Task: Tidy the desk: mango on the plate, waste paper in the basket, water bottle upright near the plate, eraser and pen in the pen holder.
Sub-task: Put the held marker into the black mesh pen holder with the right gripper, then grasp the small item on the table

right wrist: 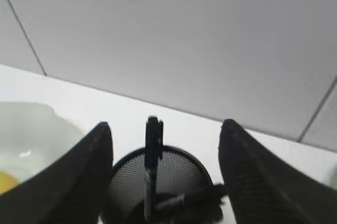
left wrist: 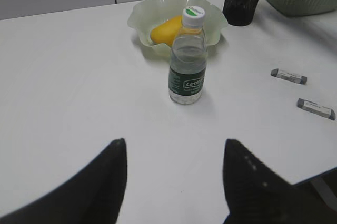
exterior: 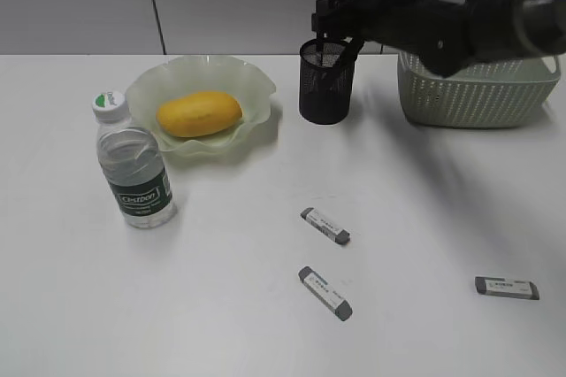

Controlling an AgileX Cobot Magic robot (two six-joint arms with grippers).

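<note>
The mango (exterior: 199, 113) lies on the pale green plate (exterior: 252, 85). The water bottle (exterior: 133, 173) stands upright just left of the plate. Three grey erasers (exterior: 325, 226) (exterior: 325, 293) (exterior: 506, 288) lie on the desk. My right gripper (exterior: 336, 41) is open just above the black pen holder (exterior: 323, 98). In the right wrist view a black pen (right wrist: 152, 150) stands in the pen holder (right wrist: 179, 174) between the open jaws (right wrist: 166, 125), free of them. My left gripper (left wrist: 174, 142) is open and empty over bare desk, short of the bottle (left wrist: 187, 71). No waste paper is in view.
The sage-green basket (exterior: 478, 98) stands at the back right, behind my right arm. The left wrist view also shows the plate (left wrist: 142, 16), the mango (left wrist: 166, 30), the pen holder (left wrist: 241, 3) and two erasers (left wrist: 288, 75) (left wrist: 315, 108).
</note>
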